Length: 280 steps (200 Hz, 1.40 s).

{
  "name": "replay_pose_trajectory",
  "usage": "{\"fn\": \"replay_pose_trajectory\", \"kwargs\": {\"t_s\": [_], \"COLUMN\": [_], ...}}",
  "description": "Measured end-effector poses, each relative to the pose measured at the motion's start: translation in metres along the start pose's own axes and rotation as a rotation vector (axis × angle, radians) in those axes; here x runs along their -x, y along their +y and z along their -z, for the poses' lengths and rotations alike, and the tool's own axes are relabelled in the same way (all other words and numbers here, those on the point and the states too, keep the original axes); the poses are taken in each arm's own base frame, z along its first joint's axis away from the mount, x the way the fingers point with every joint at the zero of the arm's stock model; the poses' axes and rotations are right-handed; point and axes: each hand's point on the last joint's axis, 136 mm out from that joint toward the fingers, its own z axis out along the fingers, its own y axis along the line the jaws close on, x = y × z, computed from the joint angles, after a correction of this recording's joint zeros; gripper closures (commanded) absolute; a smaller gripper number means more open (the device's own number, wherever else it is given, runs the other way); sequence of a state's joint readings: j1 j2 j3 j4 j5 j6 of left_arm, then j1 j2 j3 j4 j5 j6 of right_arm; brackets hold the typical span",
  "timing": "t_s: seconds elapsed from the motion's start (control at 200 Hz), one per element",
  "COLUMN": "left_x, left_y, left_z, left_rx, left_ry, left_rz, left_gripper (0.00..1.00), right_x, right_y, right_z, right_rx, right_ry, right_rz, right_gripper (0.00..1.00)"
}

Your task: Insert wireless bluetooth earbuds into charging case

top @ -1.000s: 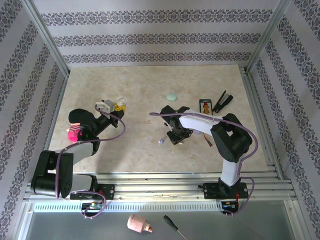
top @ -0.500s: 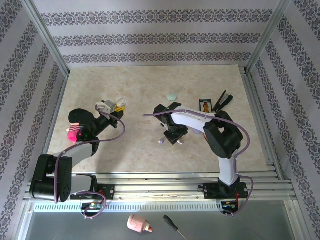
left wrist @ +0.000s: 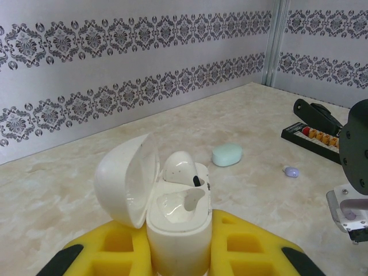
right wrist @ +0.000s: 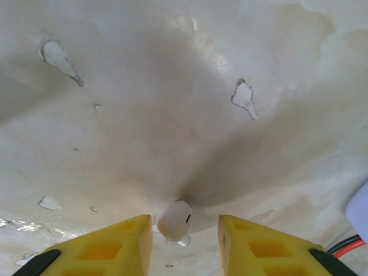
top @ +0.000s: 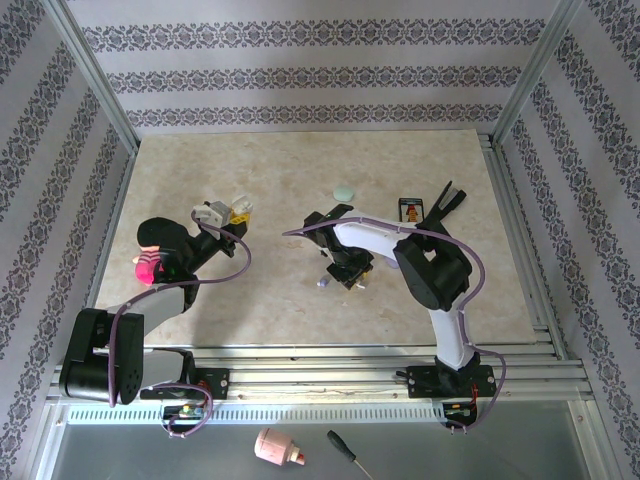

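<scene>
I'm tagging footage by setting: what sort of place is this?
Probably a lab robot test cell: left arm and right arm bolted to an aluminium rail, a marble-look table, boxed in by wallpapered panels.

- The right arm (top: pixel 432 272) now leans farther left than a second ago, with its elbow drawn inward.
- The right gripper (top: pixel 347 268) sits slightly farther left.

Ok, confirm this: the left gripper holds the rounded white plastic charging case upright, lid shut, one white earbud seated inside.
Wrong on the lid: the left wrist view shows it swung open. The left gripper does hold the rounded white plastic charging case upright, one white earbud seated inside.
</scene>
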State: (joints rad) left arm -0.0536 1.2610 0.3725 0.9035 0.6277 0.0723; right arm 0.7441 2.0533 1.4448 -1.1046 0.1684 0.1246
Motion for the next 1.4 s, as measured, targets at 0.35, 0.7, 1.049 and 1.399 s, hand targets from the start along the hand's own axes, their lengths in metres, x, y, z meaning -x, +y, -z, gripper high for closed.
{"fn": "replay_pose_trajectory", "kwargs": {"t_s": [0.35,0.7,1.049,1.399], "left_x": [0.0,0.0,0.0,-0.005], "left_y": [0.0,0.0,-0.007,-0.059], "left_z": [0.0,0.0,-0.002,-0.024], "left_rx": [0.0,0.0,-0.024,-0.206], "left_ry": [0.0,0.0,-0.001,0.017], "left_rz": [0.0,0.001,0.0,0.006], "left_gripper": [1.0,1.0,1.0,1.0], "right_x": [-0.001,-0.001,0.011,0.039], "right_y": [0.001,0.004,-0.005,-0.016], "right_z": [-0.006,-0.007,0.017,0.146], "right_rx": [-0.002,0.013,0.062,0.231], "right_ry": [0.019,0.021,-0.145,-0.73], "right_rz": [0.003,0.003,-0.052,-0.11], "right_gripper": [0.71,0.82,0.81,0.83]}}
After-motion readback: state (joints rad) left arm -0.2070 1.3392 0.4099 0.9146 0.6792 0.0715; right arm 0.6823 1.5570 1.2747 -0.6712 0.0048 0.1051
